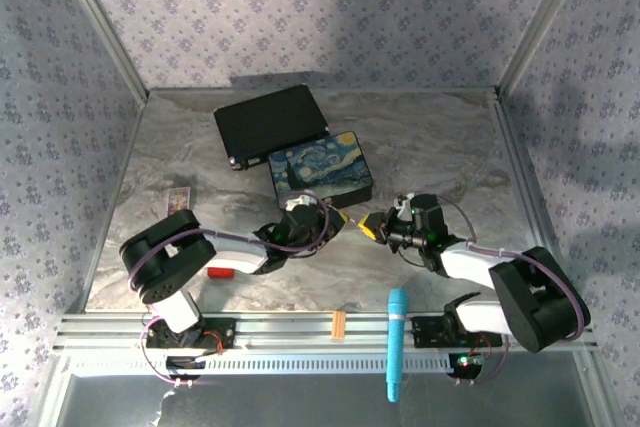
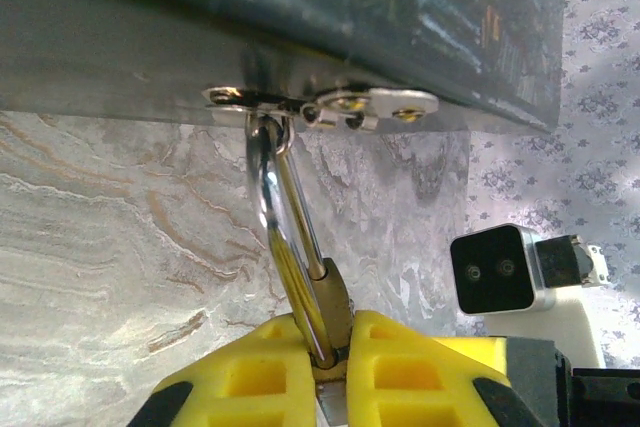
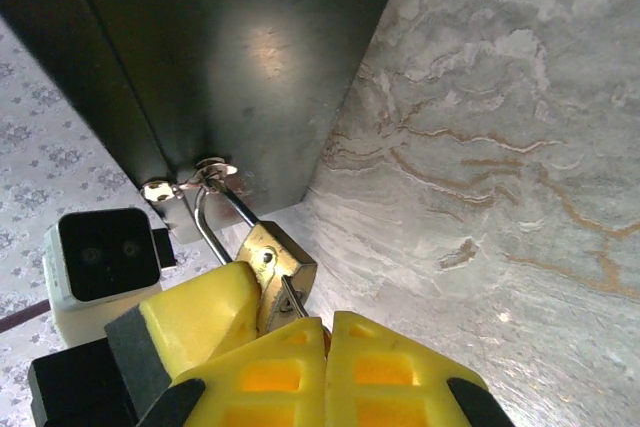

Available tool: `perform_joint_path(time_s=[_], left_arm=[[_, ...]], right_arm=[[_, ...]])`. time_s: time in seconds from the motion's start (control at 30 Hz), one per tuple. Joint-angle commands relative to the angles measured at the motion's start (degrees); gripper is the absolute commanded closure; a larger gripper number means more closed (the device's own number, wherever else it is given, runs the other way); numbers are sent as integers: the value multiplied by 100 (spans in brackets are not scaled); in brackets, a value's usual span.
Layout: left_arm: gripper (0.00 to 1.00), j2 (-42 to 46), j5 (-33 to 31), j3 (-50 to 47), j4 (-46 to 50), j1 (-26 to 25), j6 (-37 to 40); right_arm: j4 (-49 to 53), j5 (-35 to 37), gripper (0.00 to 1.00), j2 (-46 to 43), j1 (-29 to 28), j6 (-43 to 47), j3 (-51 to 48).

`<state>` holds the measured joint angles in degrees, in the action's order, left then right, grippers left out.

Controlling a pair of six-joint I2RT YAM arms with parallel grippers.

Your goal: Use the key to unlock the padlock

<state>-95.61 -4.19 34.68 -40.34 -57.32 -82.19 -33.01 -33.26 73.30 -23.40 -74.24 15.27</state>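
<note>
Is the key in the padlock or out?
In, it seems: the key runs from the shut right gripper up into the end of the padlock. How deep it sits, cannot tell.

Left arm [image 1: 235,252]: base at near edge, shoulder raised, forearm stretched right and low toward table middle. Left gripper [image 1: 340,215]: 2 yellow fingers [image 2: 260,377] clamped on padlock [image 2: 334,299] body, 1 each side. Right arm [image 1: 490,267]: elbow folded out to right, forearm reaching left. Right gripper [image 1: 372,229]: 2 yellow fingers [image 3: 390,372] pressed together, key [image 3: 290,297] pinched at tips. Grippers face each other tip to tip, close together. Right wrist camera [image 2: 497,269] and left wrist camera [image 3: 100,255] point at each other.
</note>
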Motion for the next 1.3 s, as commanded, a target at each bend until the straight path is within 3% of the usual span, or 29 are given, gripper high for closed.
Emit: perform_joint_path(time_s=[0.0, 0.9, 1.27], left_arm=[[92, -66, 305, 82, 91, -7, -545], [92, 68, 235, 239, 451, 28, -412], [93, -27, 258, 121, 183, 70, -607]], right_arm=[[-156, -8, 100, -12, -57, -96, 22], [-155, -147, 100, -179, 6, -197, -166], [-63, -103, 100, -105, -75, -159, -134]])
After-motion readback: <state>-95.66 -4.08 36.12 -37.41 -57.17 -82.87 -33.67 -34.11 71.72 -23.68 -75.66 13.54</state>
